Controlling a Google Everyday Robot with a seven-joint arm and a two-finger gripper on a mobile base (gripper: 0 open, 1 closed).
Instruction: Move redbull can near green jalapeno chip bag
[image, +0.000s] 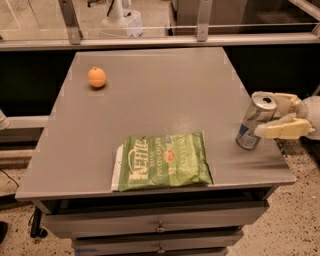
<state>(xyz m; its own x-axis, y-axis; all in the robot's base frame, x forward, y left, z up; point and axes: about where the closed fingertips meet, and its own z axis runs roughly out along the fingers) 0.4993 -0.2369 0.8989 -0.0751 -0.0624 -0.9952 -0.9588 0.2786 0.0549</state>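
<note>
The redbull can (254, 121), slim and silver with blue patches, stands tilted at the table's right edge. My gripper (257, 115) reaches in from the right and is closing around it. One cream finger (280, 100) lies behind the can's top and the other finger (283, 130) is in front of its near side. The green jalapeno chip bag (162, 161) lies flat near the front edge, a short gap to the left of the can.
An orange fruit (97, 77) sits at the far left of the grey table (160, 95). Drawers (160, 225) run under the front edge. A glass rail (150, 35) stands behind the table, and speckled floor lies to the right.
</note>
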